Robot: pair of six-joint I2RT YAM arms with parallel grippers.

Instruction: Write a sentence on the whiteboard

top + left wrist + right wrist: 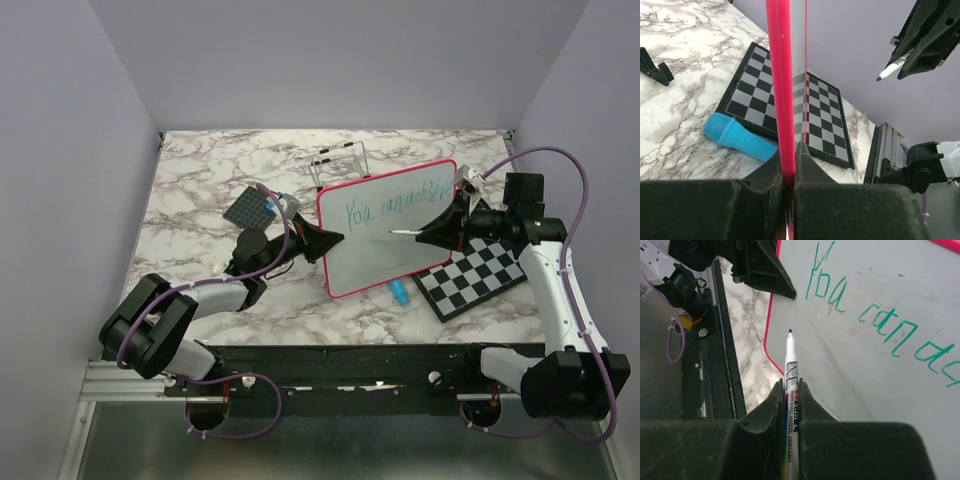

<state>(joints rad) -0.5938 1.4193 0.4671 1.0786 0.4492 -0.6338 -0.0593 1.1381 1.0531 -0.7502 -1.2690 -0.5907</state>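
The whiteboard (385, 245), white with a pink-red frame, is held tilted up at the table's middle. My left gripper (325, 238) is shut on its left edge; the frame (780, 85) runs up from between the jaws. One line of green-teal writing (395, 203) crosses the board's upper part, reading "You can achieve" (865, 310). My right gripper (432, 232) is shut on a white marker (792, 385), its green tip (392, 232) pointing at the board's middle, just off the surface. The marker also shows in the left wrist view (892, 67).
A black-and-white checkered board (470, 277) lies at the right, partly under the whiteboard. A blue cylinder (399, 292) lies by the whiteboard's lower edge, also in the left wrist view (737, 137). A dark square pad (250, 208) and a wire stand (338, 160) sit farther back.
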